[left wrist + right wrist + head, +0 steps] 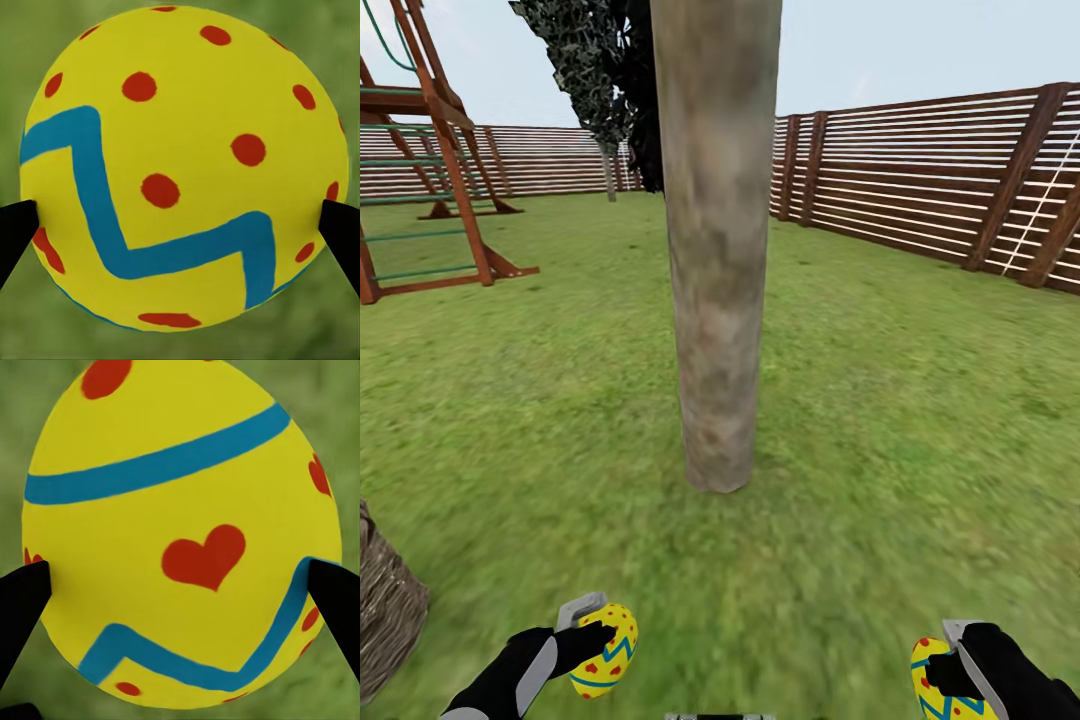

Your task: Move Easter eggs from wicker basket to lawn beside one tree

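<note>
A grey-brown tree trunk rises from the lawn straight ahead of me. My left gripper is shut on a yellow Easter egg with a blue zigzag and red spots, low at the front left, above the grass. Up close in the left wrist view, that egg sits between two black fingertips. Low at the front right, my right gripper is shut on a second Easter egg. The right wrist view shows this egg with a red heart, pinched between black fingertips. The wicker basket shows partly at the left edge.
A wooden play tower stands at the back left. A brown slat fence rings the garden on the right and far side. A dark tree stands behind the trunk. Open grass lies around the trunk's foot.
</note>
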